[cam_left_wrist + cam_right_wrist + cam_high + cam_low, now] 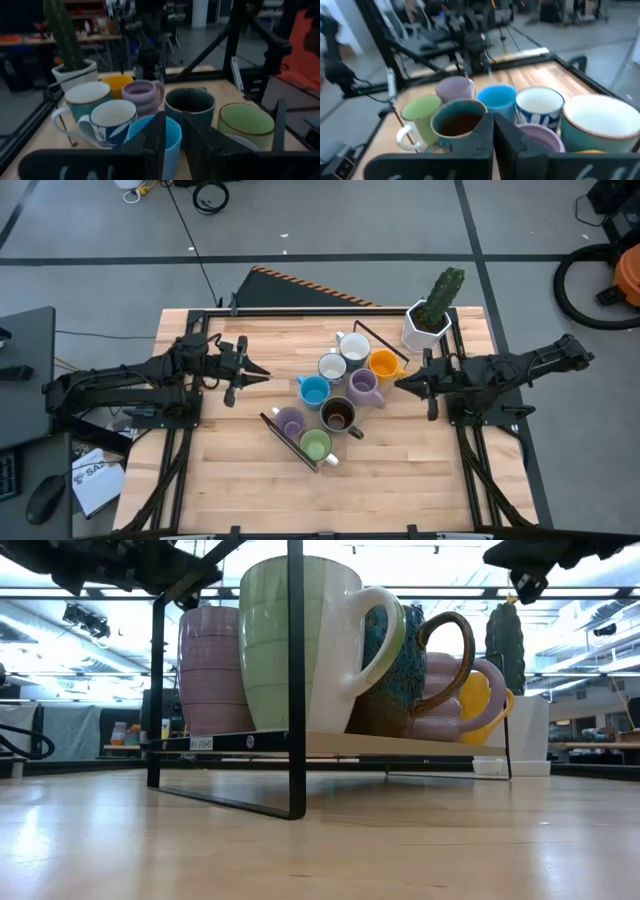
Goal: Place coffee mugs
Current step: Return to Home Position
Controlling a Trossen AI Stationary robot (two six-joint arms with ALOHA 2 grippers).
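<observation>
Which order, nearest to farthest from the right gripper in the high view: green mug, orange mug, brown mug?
From the right gripper:
1. orange mug, just beside its tip.
2. brown mug, farther left, mid-cluster.
3. green mug, at the cluster's far end.

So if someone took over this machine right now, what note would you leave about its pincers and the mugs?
Left pincer: slightly open, empty, in the air left of the black metal-framed shelf.
Right pincer: shut, empty, right of the shelf.
Handled ceramic mugs, all eight on the shelf, it seems: two whitish mugs, orange mug, blue mug, two lavender mugs, dark brown mug, green mug.
Done: no mug stands on the bare wooden table.
Left: probably only parking both arms. The white faceted cactus pot stands beside the shelf's far end; leave it.
</observation>
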